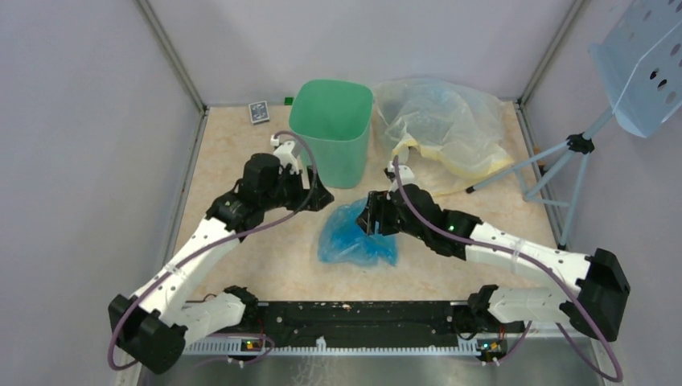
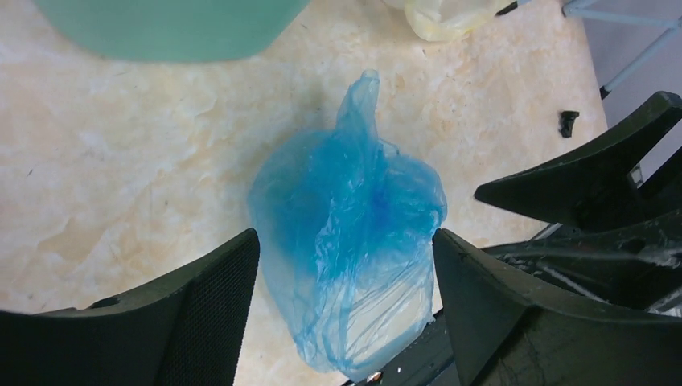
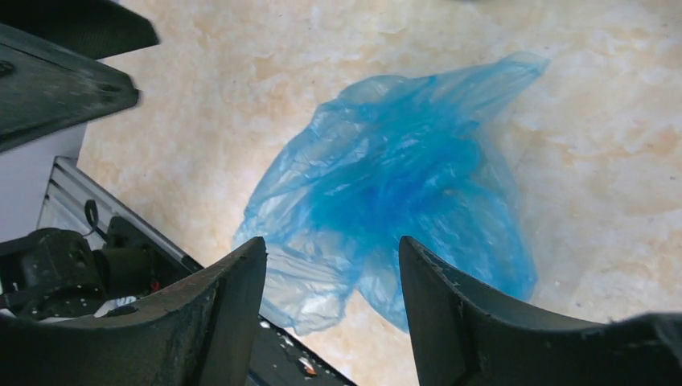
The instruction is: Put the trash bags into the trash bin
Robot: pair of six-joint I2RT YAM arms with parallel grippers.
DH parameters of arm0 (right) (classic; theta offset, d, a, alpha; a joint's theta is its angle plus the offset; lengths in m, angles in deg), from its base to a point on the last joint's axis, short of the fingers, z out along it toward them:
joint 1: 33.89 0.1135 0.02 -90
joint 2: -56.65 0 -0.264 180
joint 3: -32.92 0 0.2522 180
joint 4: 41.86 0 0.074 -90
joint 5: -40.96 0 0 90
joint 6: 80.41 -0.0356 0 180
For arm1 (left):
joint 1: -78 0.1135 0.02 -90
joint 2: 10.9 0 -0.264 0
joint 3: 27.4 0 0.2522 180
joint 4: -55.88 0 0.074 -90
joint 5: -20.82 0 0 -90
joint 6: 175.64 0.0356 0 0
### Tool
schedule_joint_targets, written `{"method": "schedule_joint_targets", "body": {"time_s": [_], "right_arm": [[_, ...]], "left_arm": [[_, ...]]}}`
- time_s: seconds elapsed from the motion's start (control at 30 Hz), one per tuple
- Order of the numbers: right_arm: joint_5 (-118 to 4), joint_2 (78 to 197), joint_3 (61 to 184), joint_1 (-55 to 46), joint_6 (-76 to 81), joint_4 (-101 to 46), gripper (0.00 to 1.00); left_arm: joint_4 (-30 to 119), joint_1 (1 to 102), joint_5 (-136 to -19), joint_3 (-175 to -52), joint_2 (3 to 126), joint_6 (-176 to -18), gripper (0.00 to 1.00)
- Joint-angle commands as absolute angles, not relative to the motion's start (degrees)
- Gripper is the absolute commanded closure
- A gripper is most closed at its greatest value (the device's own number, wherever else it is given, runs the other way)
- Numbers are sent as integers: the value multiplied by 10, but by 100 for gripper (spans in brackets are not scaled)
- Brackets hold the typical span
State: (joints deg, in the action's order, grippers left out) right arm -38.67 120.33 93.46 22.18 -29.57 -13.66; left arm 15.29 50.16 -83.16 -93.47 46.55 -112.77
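Observation:
The blue trash bag (image 1: 356, 236) lies crumpled on the table in front of the mint-green trash bin (image 1: 331, 129), which stands upright at the back. My left gripper (image 1: 318, 198) is open and empty, just left of and above the bag, near the foot of the bin. My right gripper (image 1: 372, 219) is open and empty over the bag's upper right edge. In the left wrist view the bag (image 2: 346, 233) lies below and between the open gripper (image 2: 344, 241). In the right wrist view the bag (image 3: 394, 185) lies beyond the open gripper (image 3: 331, 245).
A large clear yellowish plastic bag (image 1: 438, 129) lies right of the bin. A pale-blue perforated panel (image 1: 647, 64) on a tripod (image 1: 563, 161) stands at the right. A small dark card box (image 1: 258, 112) lies at the back left. Walls enclose the table.

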Motion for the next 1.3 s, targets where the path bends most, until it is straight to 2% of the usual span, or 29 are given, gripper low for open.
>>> {"method": "schedule_joint_targets", "body": {"time_s": [0.0, 0.1, 0.2, 0.27, 0.37, 0.47, 0.5, 0.53, 0.6, 0.7, 0.9, 0.97, 1.2, 1.27], "right_arm": [[-433, 1263, 962, 220, -296, -172, 41], [-482, 1294, 940, 220, -318, -206, 46], [-516, 1310, 909, 222, -338, -234, 56], [-527, 1313, 889, 226, -349, -249, 64], [-531, 1297, 858, 234, -359, -253, 72], [-531, 1260, 808, 235, -373, -260, 99], [-531, 1245, 794, 236, -378, -260, 100], [-531, 1232, 780, 236, -382, -257, 100], [-531, 1207, 758, 237, -386, -244, 100], [-525, 1163, 741, 237, -382, -215, 100], [-522, 1111, 791, 237, -331, -187, 81], [-523, 1130, 831, 237, -307, -163, 75], [-515, 1245, 922, 238, -258, -119, 42], [-530, 1285, 934, 239, -252, -114, 40]], "left_arm": [[170, 468, -833, -961, 537, -1093, 17], [213, 448, -849, -932, 569, -1105, 18], [245, 433, -865, -903, 599, -1114, 19], [259, 431, -868, -884, 616, -1122, 23], [269, 434, -823, -848, 629, -1161, 39], [288, 444, -801, -802, 621, -1186, 73], [306, 448, -805, -783, 615, -1192, 85], [319, 452, -810, -765, 609, -1198, 92], [332, 454, -812, -732, 593, -1213, 99], [367, 457, -837, -688, 558, -1230, 100], [472, 458, -918, -611, 456, -1269, 100], [487, 458, -932, -599, 428, -1280, 100], [500, 458, -966, -574, 371, -1289, 100], [493, 458, -964, -573, 369, -1289, 100]]}}
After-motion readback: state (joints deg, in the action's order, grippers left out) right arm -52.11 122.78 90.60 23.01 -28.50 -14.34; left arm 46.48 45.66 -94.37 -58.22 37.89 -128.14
